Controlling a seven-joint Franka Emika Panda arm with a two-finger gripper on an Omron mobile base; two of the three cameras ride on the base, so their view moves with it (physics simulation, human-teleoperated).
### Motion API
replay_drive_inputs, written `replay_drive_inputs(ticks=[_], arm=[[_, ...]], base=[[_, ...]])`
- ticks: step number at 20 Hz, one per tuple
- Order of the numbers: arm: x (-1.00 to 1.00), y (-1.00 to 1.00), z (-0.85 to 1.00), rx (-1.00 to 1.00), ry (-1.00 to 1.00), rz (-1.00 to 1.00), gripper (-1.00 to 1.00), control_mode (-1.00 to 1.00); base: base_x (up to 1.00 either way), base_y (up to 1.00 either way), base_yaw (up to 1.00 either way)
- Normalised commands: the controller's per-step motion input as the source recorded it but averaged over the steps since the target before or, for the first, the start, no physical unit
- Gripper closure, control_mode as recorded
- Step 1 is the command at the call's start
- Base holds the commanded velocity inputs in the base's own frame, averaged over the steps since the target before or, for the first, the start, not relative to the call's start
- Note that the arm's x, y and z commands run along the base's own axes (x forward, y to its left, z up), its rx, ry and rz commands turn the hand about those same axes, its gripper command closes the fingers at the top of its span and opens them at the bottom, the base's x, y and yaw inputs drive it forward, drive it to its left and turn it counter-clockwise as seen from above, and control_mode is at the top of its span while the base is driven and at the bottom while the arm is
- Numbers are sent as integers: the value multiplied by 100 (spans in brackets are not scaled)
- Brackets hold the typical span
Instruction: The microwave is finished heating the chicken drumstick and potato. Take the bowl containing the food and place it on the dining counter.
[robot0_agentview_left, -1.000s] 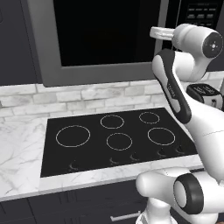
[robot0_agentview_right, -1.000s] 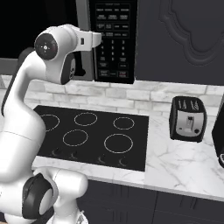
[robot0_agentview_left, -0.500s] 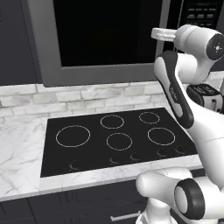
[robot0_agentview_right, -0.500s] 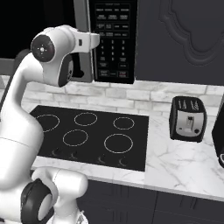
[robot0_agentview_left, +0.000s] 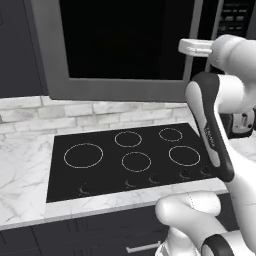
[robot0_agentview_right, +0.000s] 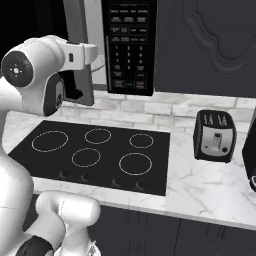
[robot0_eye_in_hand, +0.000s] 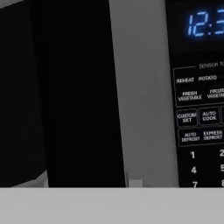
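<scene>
Marble counter (robot0_agentview_left: 25, 165) running L to R under a pale brick backsplash (robot0_agentview_left: 75, 112); black cooktop (robot0_agentview_left: 127, 160) w/ five white rings sitting in it. Dark cabinets (robot0_agentview_left: 15, 45) flanking at far L. Microwave (robot0_agentview_left: 125, 45) hanging above cooktop, its grey-framed dark glass door (robot0_agentview_left: 120, 40) showing swung partly out in right base view; keypad (robot0_agentview_right: 129, 47) sitting R of it. Hand view: blue clock digits (robot0_eye_in_hand: 205, 22) glowing above keypad. Arm (robot0_agentview_left: 220, 95) reaching up toward door edge; gripper visible, but can't tell if fingers apart or together. Further R: dark wall panel (robot0_agentview_right: 205, 45), black toaster (robot0_agentview_right: 216, 135) standing on counter.
</scene>
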Motion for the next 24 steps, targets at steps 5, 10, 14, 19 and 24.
replay_drive_inputs(ticks=[5, 10, 14, 19, 24], arm=[[-100, 50, 20, 0, 0, -1, 100, -100], [-100, 76, 24, 0, 0, -6, 100, -100], [-100, 81, 21, 0, 0, -7, 100, -100], [-100, 61, 1, -6, 0, -4, -100, -100], [-100, 2, -36, -13, 10, 10, -100, -100]], base=[[0, 0, 0], [0, 0, 0], [0, 0, 0], [0, 0, 0], [0, 0, 0]])
